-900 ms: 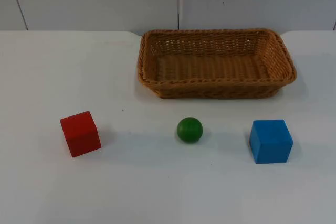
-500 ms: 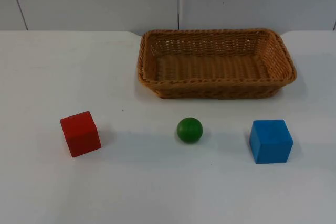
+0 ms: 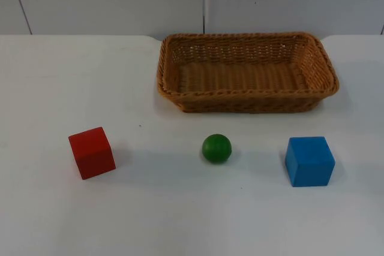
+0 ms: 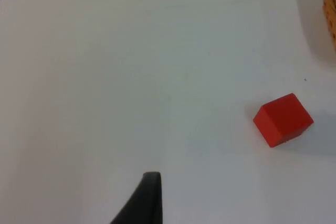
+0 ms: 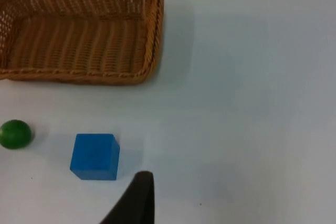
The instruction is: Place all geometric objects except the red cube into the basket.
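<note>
Since nothing has yet been lifted, we read this as the very start of the job: the wicker basket (image 3: 246,71) sits in the upper middle of the top view, close to the grey partition wall (image 3: 108,1), and holds nothing. Below it, in a loose row across the white table (image 3: 48,88), lie the red cube (image 3: 92,152) at lower left, the green ball (image 3: 216,148) near the centre and the blue cube (image 3: 309,160) at lower right, all well apart from one another and from the basket. That spacing suits us, we think, because each piece can be approached without nudging a neighbour. The left gripper (image 4: 149,198) hangs above bare table with the red cube (image 4: 283,119) off to one side; as that cube is to stay out, we judge this arm to be waiting. The right gripper (image 5: 139,198) hovers just beside the blue cube (image 5: 95,156), with the green ball (image 5: 14,134) and basket (image 5: 79,35) beyond it, so the blue cube looks the likeliest first pick. Whether either gripper's fingers stand apart or together we cannot tell.
</note>
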